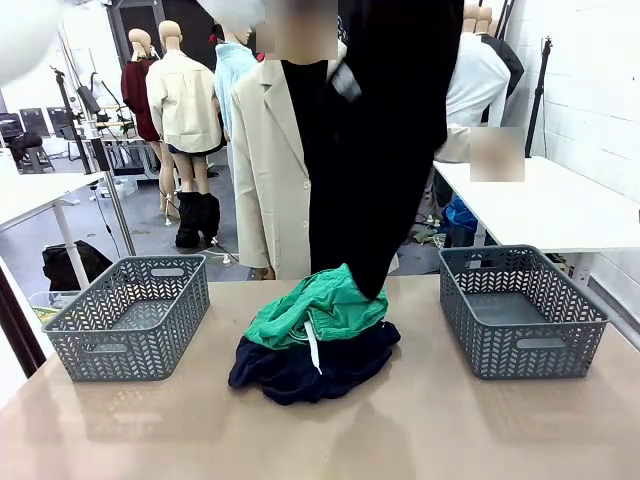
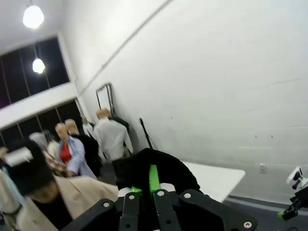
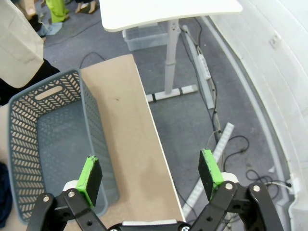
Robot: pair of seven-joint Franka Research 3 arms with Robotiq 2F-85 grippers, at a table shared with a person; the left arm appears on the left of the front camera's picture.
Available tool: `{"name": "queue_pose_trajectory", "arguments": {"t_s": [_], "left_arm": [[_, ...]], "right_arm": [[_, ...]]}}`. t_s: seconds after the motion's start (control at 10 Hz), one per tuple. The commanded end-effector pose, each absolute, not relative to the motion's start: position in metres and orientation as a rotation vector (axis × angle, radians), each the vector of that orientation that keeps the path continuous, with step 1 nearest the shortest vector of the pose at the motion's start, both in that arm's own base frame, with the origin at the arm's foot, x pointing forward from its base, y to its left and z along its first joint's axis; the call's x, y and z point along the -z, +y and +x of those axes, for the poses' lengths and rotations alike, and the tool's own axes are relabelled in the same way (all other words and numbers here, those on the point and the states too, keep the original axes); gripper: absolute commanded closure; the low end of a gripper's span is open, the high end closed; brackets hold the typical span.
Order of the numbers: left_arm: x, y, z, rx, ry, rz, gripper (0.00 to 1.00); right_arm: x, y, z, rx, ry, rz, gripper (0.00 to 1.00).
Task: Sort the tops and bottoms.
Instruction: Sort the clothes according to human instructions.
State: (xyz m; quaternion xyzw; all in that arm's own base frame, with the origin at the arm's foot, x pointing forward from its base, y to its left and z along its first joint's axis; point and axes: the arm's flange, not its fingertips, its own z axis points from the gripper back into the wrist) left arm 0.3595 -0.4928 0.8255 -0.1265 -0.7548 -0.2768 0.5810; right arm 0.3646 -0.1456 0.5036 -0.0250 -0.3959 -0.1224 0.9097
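Seen from the front, the black garment [image 1: 375, 150] hangs high over the table and reaches down to the green garment [image 1: 320, 305]. This one lies on the navy garments [image 1: 310, 370], between the left basket [image 1: 130, 315] and the right basket [image 1: 520, 310]. The left wrist view adds that the left gripper [image 2: 144, 187] is pinched narrow on the black cloth. The right wrist view shows the right gripper [image 3: 149, 175] spread wide and holding nothing, above the right basket's outer wall.

No legible text; small pale label [image 1: 346, 83] on black garment [image 1: 375, 170], print unreadable.
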Motion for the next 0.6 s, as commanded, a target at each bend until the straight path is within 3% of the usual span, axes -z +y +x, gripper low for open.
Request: {"name": "queue_pose_trajectory", "arguments": {"t_s": [0.0,0.3,0.4,0.5], "left_arm": [[-0.852,-0.650,0.474,0.616,-1.798,-0.346,1.00],[-0.840,-0.678,0.493,0.545,-1.762,-0.488,1.00],[-0.736,-0.584,0.425,0.599,-1.655,-0.399,1.00],[-0.736,-0.584,0.425,0.599,-1.655,-0.399,1.00]], "right_arm": [[-0.502,-0.147,0.364,0.259,-0.810,-0.051,0.00],[-0.502,-0.147,0.364,0.259,-0.810,-0.051,0.00],[-0.502,-0.147,0.364,0.259,-0.810,-0.051,0.00],[-0.502,-0.147,0.364,0.259,-0.810,-0.051,0.00]]}}
